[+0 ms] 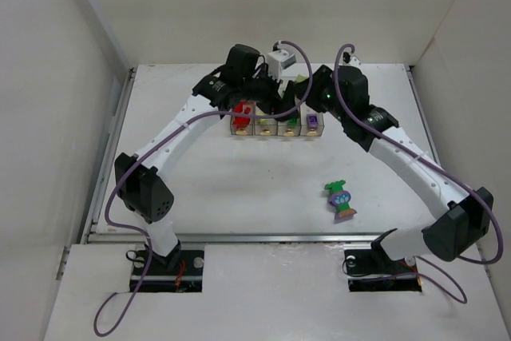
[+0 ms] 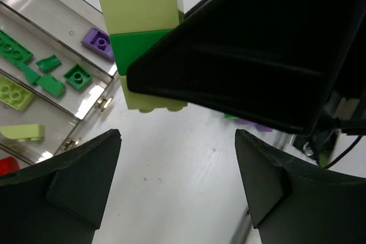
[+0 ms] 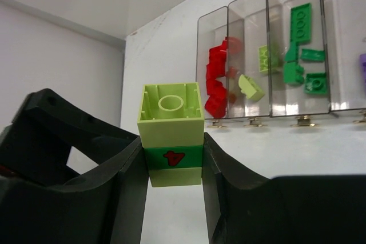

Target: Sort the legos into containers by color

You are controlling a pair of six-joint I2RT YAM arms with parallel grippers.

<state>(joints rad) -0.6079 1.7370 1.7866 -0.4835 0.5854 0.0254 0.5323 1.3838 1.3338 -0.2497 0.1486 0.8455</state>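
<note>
Top external: we see both arms meeting over the bins [image 1: 275,130], which already hold sorted legos [image 1: 242,108]. One mixed clump [image 1: 341,201] lies well apart on the table [image 1: 239,181], unsorted.

Left wrist: our left gripper [image 2: 177,181] stands spread wide, grasping nothing, near the bins.

Right wrist: our right gripper [image 3: 173,152] clamps a lime-green-lime stack [image 3: 170,115] in front of the bins.

We judge most is done; stack and clump must yet be split and binned.

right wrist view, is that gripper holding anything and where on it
The right gripper holds a lime-green-lime brick stack, pinched by its sides at the green middle brick and the lime one below. The left gripper is open and empty.
</note>
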